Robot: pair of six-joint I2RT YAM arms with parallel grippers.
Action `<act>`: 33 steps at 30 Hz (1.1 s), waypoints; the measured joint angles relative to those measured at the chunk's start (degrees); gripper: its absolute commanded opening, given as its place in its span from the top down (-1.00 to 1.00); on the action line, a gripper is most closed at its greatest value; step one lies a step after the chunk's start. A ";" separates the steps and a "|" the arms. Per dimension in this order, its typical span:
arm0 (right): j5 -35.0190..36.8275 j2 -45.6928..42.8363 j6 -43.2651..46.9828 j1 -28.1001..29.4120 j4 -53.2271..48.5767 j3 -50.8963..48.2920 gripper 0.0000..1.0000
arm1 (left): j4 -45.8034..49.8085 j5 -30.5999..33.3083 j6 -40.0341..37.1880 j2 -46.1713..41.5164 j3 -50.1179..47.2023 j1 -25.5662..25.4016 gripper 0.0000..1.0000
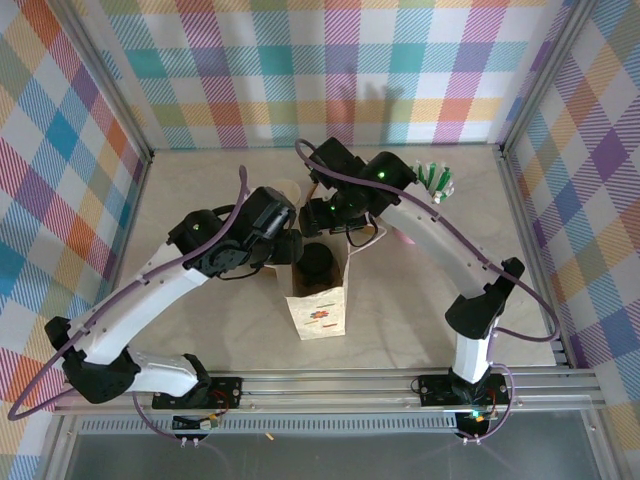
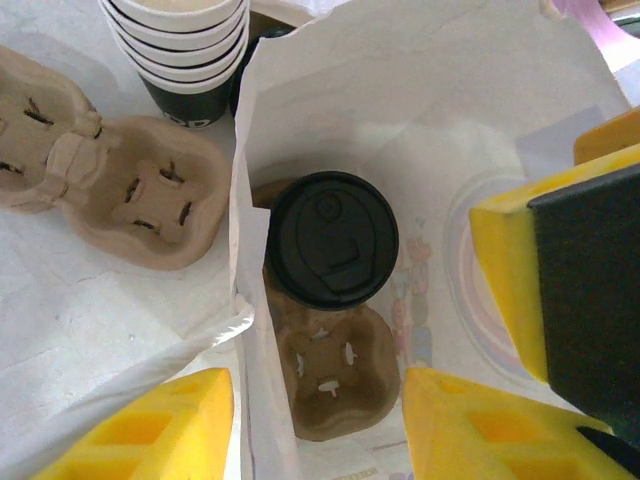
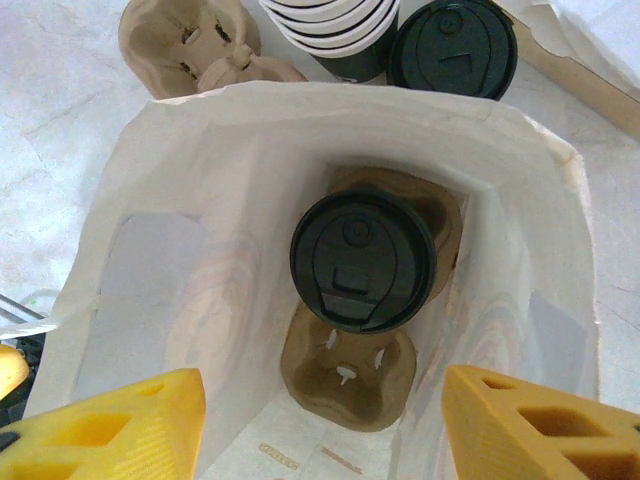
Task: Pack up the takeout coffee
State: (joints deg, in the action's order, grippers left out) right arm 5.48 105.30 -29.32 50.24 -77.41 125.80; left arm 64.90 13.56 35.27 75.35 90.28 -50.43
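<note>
- Takeout coffee [image 2: 332,240] stands upright, lid up, in one pocket of the cup carrier [image 2: 325,385] at the bottom of the white paper bag [image 2: 420,100], directly below both grippers.
- Left gripper [image 2: 310,400]: fingers apart, holding nothing, bag's side wall btwn them.
- Right gripper [image 3: 322,385]: wide, empty, over the bag mouth.
- We judge the exit is straight up, w/ the bag walls close.
- Table [image 2: 90,320]: spare carrier [image 2: 120,190] and cup stack [image 2: 180,40] just beside the bag.

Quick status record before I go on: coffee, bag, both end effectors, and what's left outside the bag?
coffee cup: upright, lid on, seated in carrier
carrier: at bag bottom, one slot empty
bag: standing, mouth open
left end effector: open, over bag edge
right end effector: open, above bag mouth
outside bag: second lidded cup, cup stack, spare carrier
</note>
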 measured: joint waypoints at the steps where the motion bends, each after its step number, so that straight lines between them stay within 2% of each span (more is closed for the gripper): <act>1: 0.20 -0.04 0.00 0.00 0.00 0.00 -0.27 | -0.61 -0.15 0.20 -0.31 -0.61 -0.02 0.04; 12: 3.34 -3.76 0.63 0.00 1.99 -0.42 -0.27 | -7.34 -2.60 3.10 -4.26 -6.32 -0.02 0.04; 23: 7.50 -11.06 5.11 -0.42 8.31 -8.50 -0.27 | -11.91 -1.11 2.40 -7.37 -10.69 0.02 0.01; 26: 6.36 -13.07 8.31 -2.16 13.18 -14.56 -0.24 | -15.65 0.22 2.12 -8.66 -14.16 0.28 0.02; 30: 2.01 -16.48 12.24 -7.82 20.61 -24.63 -0.22 | -20.72 0.70 0.26 -9.09 -17.33 0.52 0.03; 33: -1.18 -17.68 13.68 -11.67 22.27 -26.12 -0.21 | -22.36 0.42 0.26 -9.09 -17.16 0.70 0.03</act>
State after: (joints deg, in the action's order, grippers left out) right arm 4.29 87.61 -15.64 38.57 -55.13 99.68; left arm 42.54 13.98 35.53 66.26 73.12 -49.74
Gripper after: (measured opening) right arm 0.607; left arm 0.486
